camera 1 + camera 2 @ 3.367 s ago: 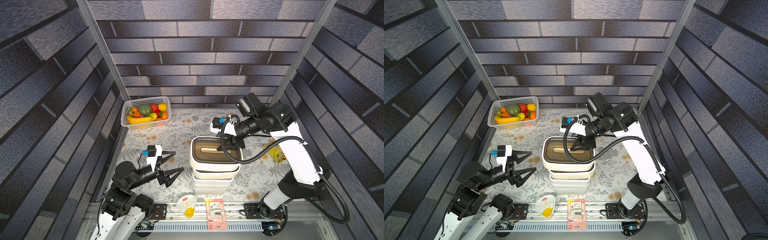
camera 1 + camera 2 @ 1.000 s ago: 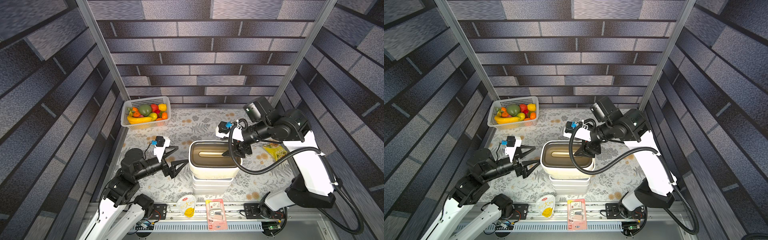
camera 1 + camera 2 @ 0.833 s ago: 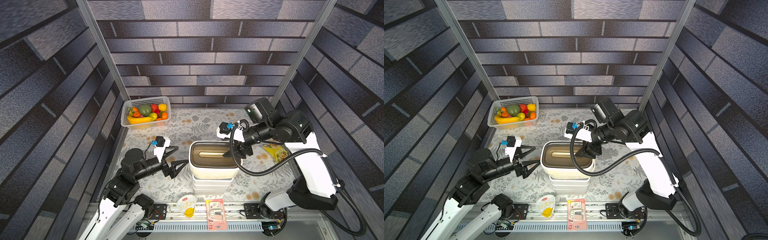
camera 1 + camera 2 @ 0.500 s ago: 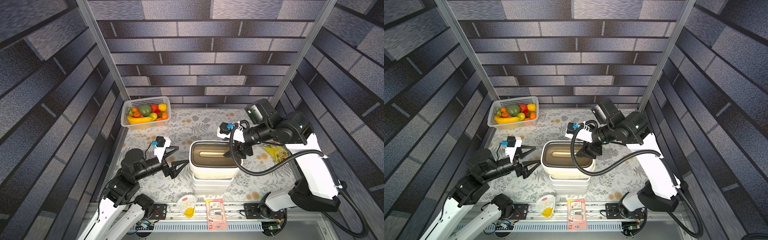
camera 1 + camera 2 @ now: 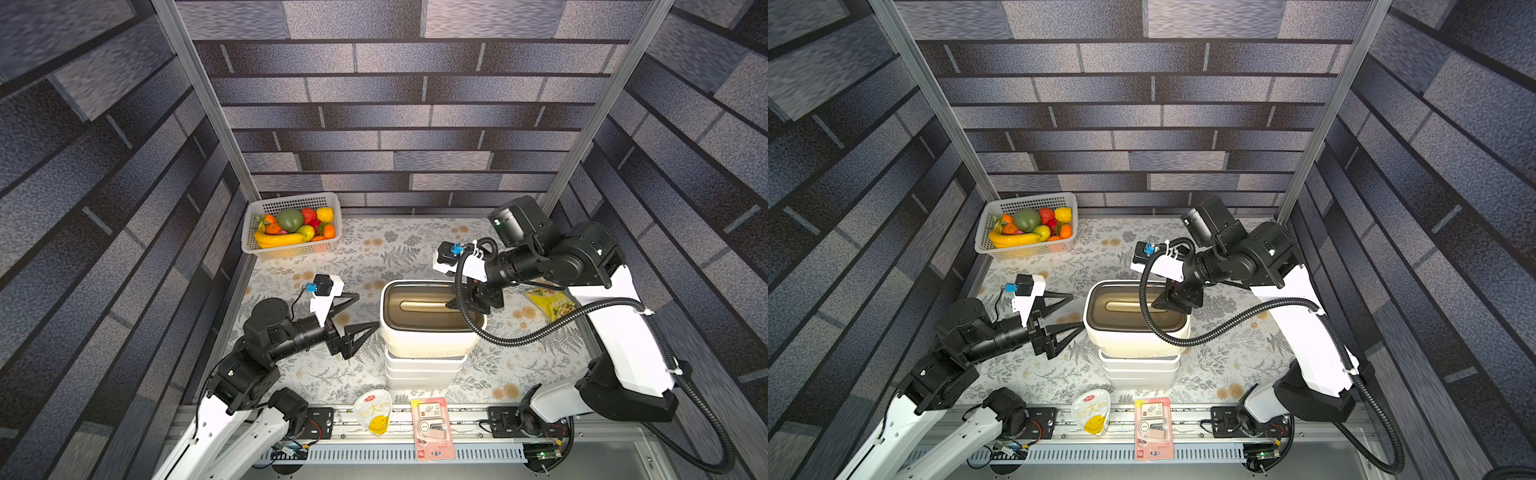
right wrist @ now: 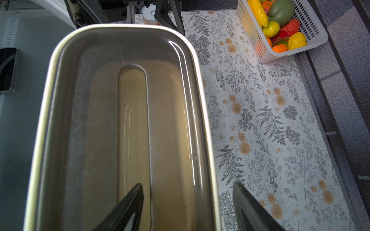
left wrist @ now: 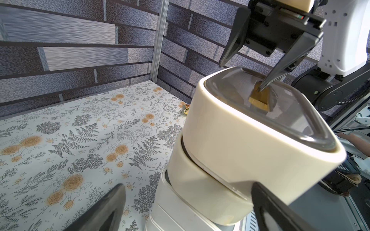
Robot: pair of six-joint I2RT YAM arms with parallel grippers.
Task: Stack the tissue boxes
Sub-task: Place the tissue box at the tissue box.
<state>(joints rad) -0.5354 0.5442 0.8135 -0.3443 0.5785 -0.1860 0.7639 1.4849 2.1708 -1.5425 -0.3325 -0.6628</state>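
Observation:
The tissue boxes stand as one stack in the middle of the table. The top box (image 5: 428, 332) (image 5: 1133, 336) (image 7: 240, 140) is rounded and cream, with a dark brown slotted lid (image 6: 100, 120). It sits on another rounded cream box, and white boxes (image 5: 419, 372) (image 5: 1142, 372) lie beneath. My right gripper (image 5: 461, 297) (image 5: 1165, 297) (image 7: 239, 77) (image 6: 188, 185) is open over the lid's right end, one fingertip in the slot and the other outside the far rim. My left gripper (image 5: 368, 311) (image 5: 1077, 310) (image 7: 188, 186) is wide open at the stack's left end.
A white basket (image 5: 291, 249) of fruit stands in the back left corner. A yellow snack packet (image 5: 550, 303) lies right of the stack under my right arm. A sealed cup (image 5: 374, 411) and a red card pack (image 5: 430, 428) lie on the front rail. Walls close in on three sides.
The top box, held higher by my right gripper earlier, now rests on the stack. My left gripper moved slightly closer to the stack's left end. My right jaws have spread slightly.

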